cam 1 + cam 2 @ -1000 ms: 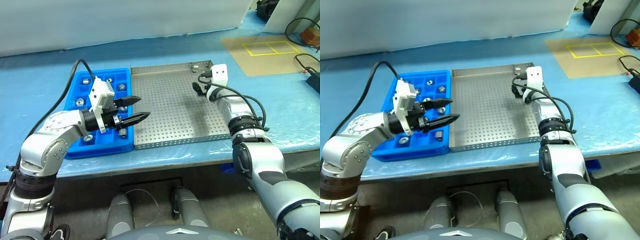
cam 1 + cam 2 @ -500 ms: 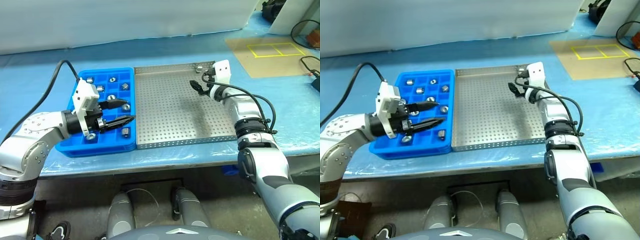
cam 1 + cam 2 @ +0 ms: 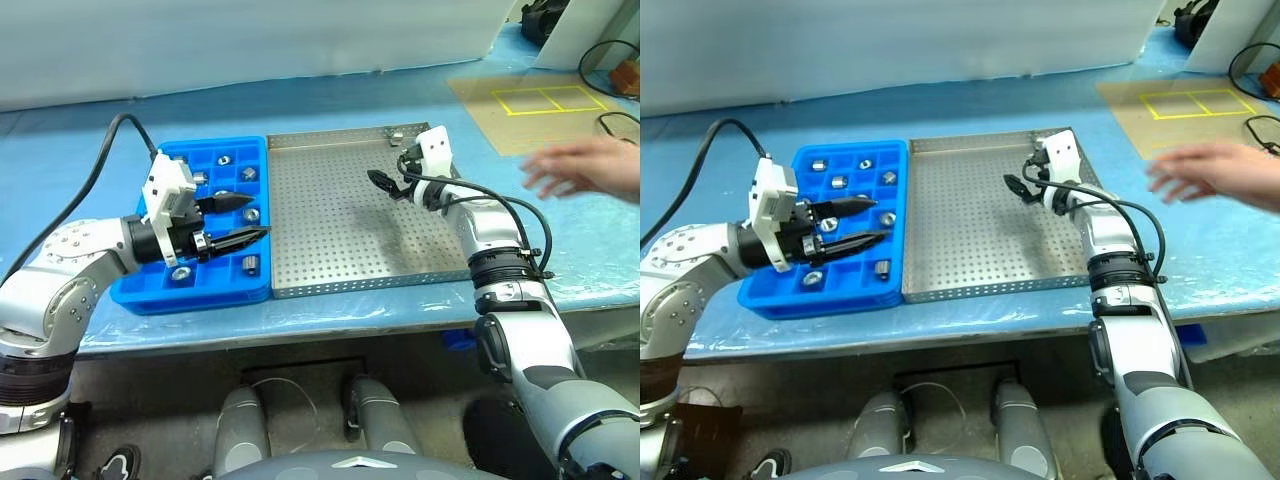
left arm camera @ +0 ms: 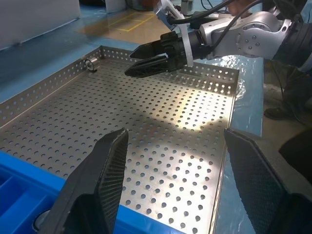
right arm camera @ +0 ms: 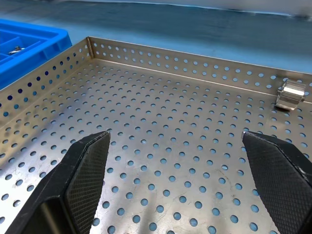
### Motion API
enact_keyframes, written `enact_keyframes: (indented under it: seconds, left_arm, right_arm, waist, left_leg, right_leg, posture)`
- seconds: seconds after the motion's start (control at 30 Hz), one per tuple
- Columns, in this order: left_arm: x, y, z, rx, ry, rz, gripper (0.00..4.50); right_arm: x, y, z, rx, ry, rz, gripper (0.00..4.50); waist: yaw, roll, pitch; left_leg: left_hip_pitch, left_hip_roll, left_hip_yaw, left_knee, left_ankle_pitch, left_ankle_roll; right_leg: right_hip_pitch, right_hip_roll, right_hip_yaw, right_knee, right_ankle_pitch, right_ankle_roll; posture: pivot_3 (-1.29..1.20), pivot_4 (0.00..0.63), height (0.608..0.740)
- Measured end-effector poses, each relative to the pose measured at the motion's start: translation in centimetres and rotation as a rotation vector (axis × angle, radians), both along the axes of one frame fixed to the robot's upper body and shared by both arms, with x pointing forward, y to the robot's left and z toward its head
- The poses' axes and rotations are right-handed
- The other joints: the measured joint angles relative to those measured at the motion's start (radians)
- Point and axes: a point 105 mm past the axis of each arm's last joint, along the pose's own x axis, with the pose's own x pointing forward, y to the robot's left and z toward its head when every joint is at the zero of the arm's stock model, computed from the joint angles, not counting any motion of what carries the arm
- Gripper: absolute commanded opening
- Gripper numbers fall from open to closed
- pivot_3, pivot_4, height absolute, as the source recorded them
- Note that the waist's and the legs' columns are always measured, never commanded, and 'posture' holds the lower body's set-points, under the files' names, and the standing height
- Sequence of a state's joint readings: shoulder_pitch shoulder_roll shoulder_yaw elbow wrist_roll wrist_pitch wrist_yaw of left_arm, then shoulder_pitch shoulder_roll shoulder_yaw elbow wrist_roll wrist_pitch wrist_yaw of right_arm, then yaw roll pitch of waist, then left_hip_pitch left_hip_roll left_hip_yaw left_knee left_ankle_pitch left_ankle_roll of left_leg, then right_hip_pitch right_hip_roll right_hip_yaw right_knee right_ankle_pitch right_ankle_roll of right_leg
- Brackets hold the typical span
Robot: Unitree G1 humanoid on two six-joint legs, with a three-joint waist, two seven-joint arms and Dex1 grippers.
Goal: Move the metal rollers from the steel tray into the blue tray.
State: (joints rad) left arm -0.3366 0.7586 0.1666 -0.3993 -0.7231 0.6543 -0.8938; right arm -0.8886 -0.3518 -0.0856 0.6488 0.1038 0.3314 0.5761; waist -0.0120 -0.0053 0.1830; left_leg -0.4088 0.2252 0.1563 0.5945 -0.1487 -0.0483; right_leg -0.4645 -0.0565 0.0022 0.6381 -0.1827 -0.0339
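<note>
The steel tray (image 3: 330, 235) lies in the middle of the table, with the blue tray (image 3: 200, 297) against its left side. One metal roller (image 3: 397, 134) lies in the steel tray's far right corner, also seen as a roller (image 5: 291, 94) against the rim. Several rollers (image 3: 248, 174) sit in the blue tray's compartments. My left gripper (image 3: 256, 217) hovers open and empty over the blue tray's right edge. My right gripper (image 3: 379, 181) hangs open and empty above the steel tray's far right part, pointing left, a little short of the corner roller.
A person's hand (image 3: 585, 168) reaches in over the table at the right, beyond the steel tray. A cardboard sheet (image 3: 530, 110) with yellow tape squares and some cables (image 3: 600, 55) lie at the far right. Blue plastic sheeting covers the table.
My right gripper has drawn back and swung left over the steel tray, away from the corner roller. A person's hand has come into view at the right. My left gripper has moved a little to the left.
</note>
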Motion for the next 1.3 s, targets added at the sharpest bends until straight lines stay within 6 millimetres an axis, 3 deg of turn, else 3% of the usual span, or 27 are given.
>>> enact_keyframes:
  seconds: [0.27, 0.47, 0.57, 0.73, 0.87, 1.0, 1.13, 1.3]
  left_arm:
    - [0.0, 0.0, 0.1, -0.001, -0.002, -0.005, 3.31]
    - [0.0, 0.0, 0.0, 0.001, -0.001, -0.007, 3.31]
    - [0.0, 0.1, -0.1, 0.001, 0.005, -0.005, 3.31]
    - [0.0, 0.0, -0.1, 0.002, 0.005, -0.009, 3.31]
    - [0.0, -0.2, -0.1, 0.006, 0.003, -0.019, 3.31]
    - [0.0, -0.2, -0.2, 0.011, 0.001, -0.018, 3.31]
    - [0.1, -0.2, -0.3, 0.016, -0.003, -0.016, 3.31]
    - [0.1, -0.3, -0.3, 0.014, -0.004, -0.017, 3.31]
  right_arm:
    - [-1.2, 0.7, 1.0, 0.048, -0.018, 0.116, 4.47]
    - [-6.0, -1.0, -2.0, -0.045, 0.156, 0.368, 4.47]
    - [-7.0, -1.5, -2.4, -0.052, 0.202, 0.402, 4.47]
    - [-8.0, 0.8, -0.8, -0.023, 0.154, 0.501, 4.47]
    - [-9.7, 2.8, -1.2, 0.004, 0.169, 0.61, 4.47]
    - [-11.2, 3.3, -1.4, -0.01, 0.216, 0.684, 4.47]
    - [-11.2, 3.1, -1.7, -0.025, 0.224, 0.668, 4.47]
    - [-9.8, 2.7, -1.8, -0.039, 0.201, 0.592, 4.47]
  waist:
    - [0.001, 0.0, 0.0]
    - [0.017, 0.0, 0.0]
    - [0.021, 0.0, 0.0]
    - [0.025, 0.0, 0.0]
    - [0.032, 0.0, 0.0]
    - [0.033, 0.0, 0.0]
    - [0.029, -0.001, 0.0]
    - [0.027, -0.001, 0.0]
  left_leg:
    - [0.0, 0.0, 0.0, 0.0, 0.0, 0.0]
    - [0.006, 0.0, 0.0, -0.008, 0.0, 0.001]
    - [0.007, -0.001, 0.0, -0.011, 0.0, 0.001]
    - [0.008, 0.0, 0.001, -0.017, 0.001, -0.001]
    - [0.007, -0.001, 0.001, -0.018, 0.0, 0.001]
    - [0.007, -0.002, 0.001, -0.017, -0.001, 0.001]
    - [0.009, -0.001, 0.001, -0.017, 0.0, 0.0]
    - [0.01, -0.001, 0.001, -0.017, 0.001, -0.001]
  right_leg:
    - [0.0, 0.0, 0.0, 0.0, 0.0, 0.0]
    - [0.01, 0.0, -0.001, -0.014, 0.0, 0.0]
    - [0.01, 0.0, -0.001, -0.015, 0.001, -0.001]
    - [0.01, 0.002, -0.002, -0.017, 0.003, -0.006]
    - [0.011, 0.001, -0.002, -0.02, 0.003, -0.006]
    - [0.012, -0.001, -0.002, -0.02, 0.003, -0.006]
    - [0.012, 0.0, -0.001, -0.019, 0.001, -0.002]
    - [0.012, 0.0, -0.001, -0.018, 0.001, -0.002]
  posture:
    - [-0.22, 0.15, 0.74]
    - [-0.22, 0.15, 0.74]
    - [-0.23, 0.15, 0.74]
    - [-0.23, 0.15, 0.74]
    - [-0.23, 0.15, 0.74]
    - [-0.23, 0.15, 0.74]
    - [-0.23, 0.15, 0.74]
    - [-0.23, 0.15, 0.74]
